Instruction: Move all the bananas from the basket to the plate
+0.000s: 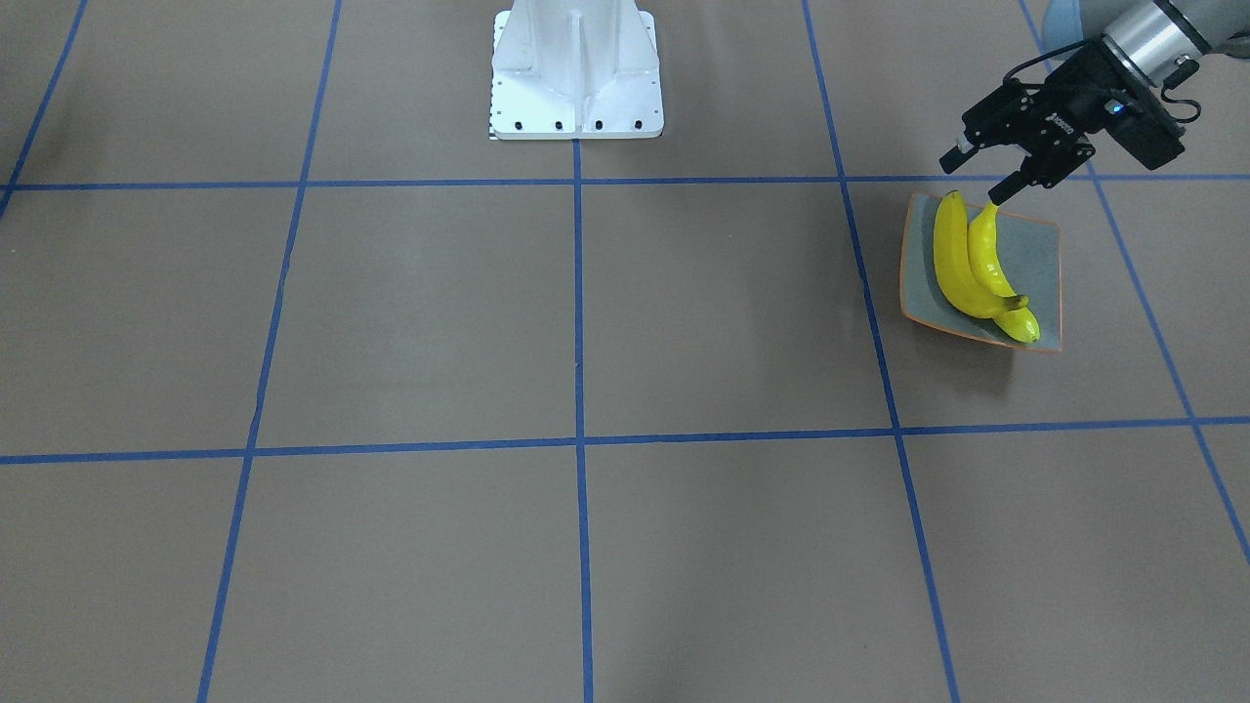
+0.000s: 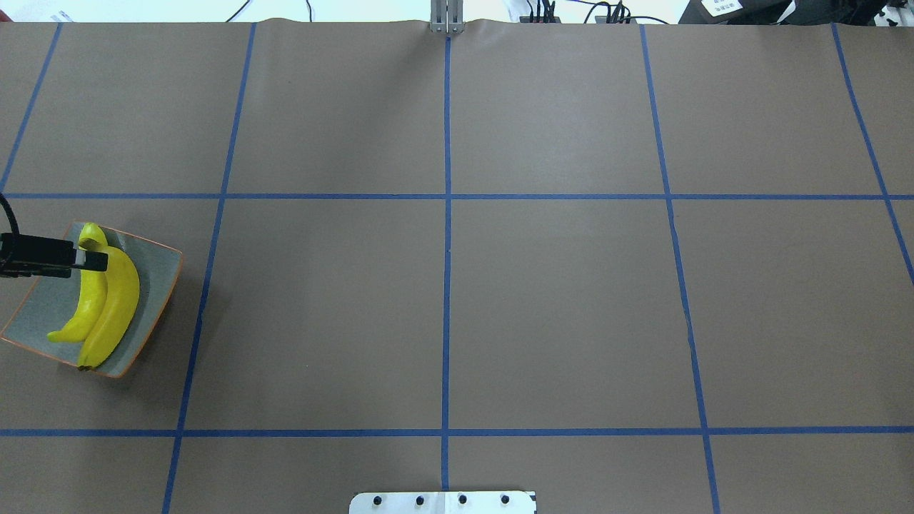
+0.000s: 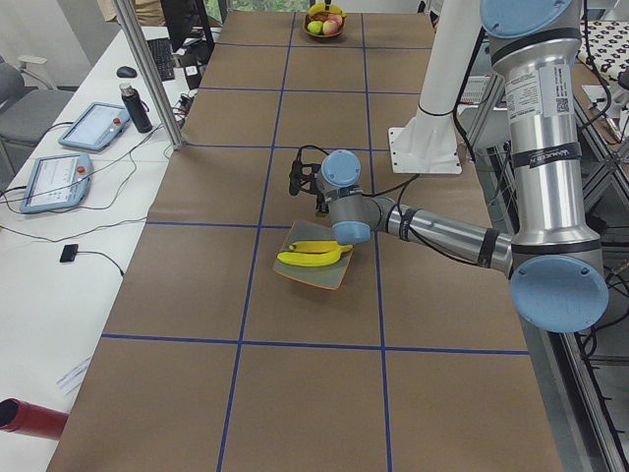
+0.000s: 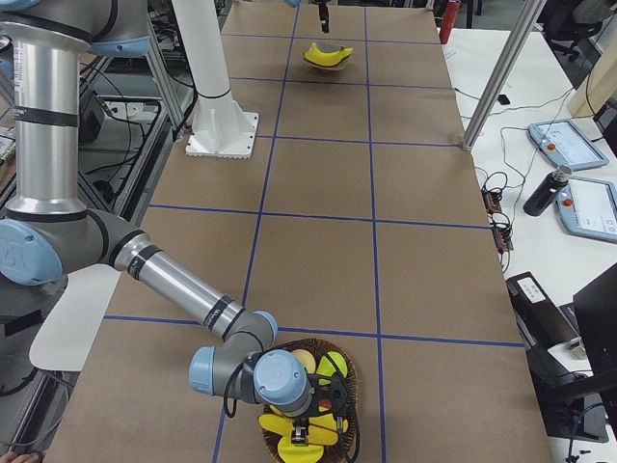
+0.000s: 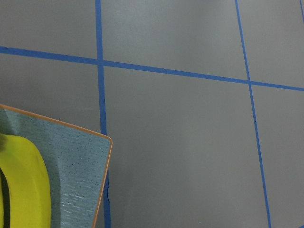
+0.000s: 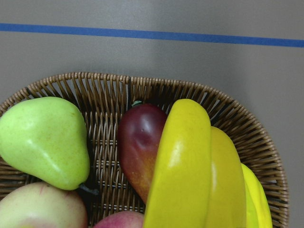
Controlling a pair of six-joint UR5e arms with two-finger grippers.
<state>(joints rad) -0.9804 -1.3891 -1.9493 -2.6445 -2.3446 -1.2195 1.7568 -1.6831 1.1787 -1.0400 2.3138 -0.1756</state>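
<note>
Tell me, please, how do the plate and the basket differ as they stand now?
The plate is square, smooth and grey-blue with a thin orange rim; the basket is rounded, brown woven wicker. The plate holds only two bananas; the basket holds more bananas along with a green pear and a dark red fruit. Both rest on the brown table.

Silver tubes, blue joint caps, white base, apparently bolted.
</note>
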